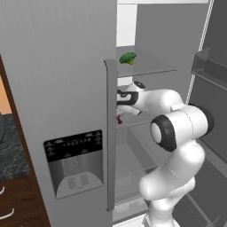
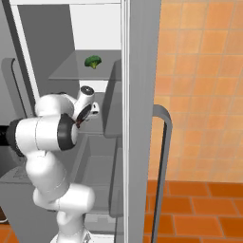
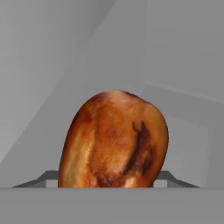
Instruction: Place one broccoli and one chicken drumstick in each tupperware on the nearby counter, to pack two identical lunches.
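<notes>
A chicken drumstick [image 3: 113,140], orange-brown with dark streaks, stands close in the middle of the hand view and hides my fingertips. My gripper [image 1: 119,108] reaches into the open fridge above its middle shelf and is shut on that drumstick, whose reddish end [image 1: 119,119] hangs just below the hand. From the right base view the gripper [image 2: 83,116] and the drumstick's red tip [image 2: 78,124] sit beside my forearm. One broccoli [image 1: 128,57] [image 2: 93,61] lies on the upper shelf, above the hand. A strip of the counter [image 1: 9,150] shows far left. The tupperware is out of view.
The fridge's left door [image 1: 75,164] with its dispenser panel stands close to my arm, its edge [image 1: 111,133] next to the hand. An open right door with a bin [image 1: 208,66] flanks the arm. A door handle [image 2: 164,156] and orange tiled wall [image 2: 204,71] lie right.
</notes>
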Tool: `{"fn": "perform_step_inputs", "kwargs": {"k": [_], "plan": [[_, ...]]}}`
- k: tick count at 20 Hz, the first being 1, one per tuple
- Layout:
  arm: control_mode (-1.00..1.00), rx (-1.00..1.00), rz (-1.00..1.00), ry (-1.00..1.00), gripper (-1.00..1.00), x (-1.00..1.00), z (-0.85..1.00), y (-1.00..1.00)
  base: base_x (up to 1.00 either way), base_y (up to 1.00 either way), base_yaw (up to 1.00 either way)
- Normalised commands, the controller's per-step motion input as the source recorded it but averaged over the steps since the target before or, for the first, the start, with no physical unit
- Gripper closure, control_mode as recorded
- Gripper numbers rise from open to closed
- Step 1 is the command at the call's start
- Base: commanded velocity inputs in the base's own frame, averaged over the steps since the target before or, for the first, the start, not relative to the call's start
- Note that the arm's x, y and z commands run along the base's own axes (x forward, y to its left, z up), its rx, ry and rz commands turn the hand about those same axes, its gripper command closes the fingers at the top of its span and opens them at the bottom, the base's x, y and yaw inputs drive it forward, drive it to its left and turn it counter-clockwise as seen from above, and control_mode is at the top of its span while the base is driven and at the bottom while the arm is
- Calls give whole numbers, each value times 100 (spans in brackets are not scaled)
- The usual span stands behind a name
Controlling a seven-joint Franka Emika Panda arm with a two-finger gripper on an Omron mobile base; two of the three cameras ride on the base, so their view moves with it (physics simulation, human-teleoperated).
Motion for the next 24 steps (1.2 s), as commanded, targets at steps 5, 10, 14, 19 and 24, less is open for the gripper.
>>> {"fn": "perform_step_inputs", "kwargs": {"k": [5, 10, 14, 19, 24], "plan": [[-100, 6, -39, -2, 100, -100, 49, -66, 0, 0, 0], [-100, 8, -49, 9, 100, -99, 100, -56, 0, 0, 0], [-100, 9, -40, 19, 100, -100, 87, -27, 0, 0, 0], [100, 2, -18, 8, 100, -60, 33, -3, -40, -1, -8], [100, 0, 0, 0, 100, 0, 0, 0, -99, 73, 30]]}}
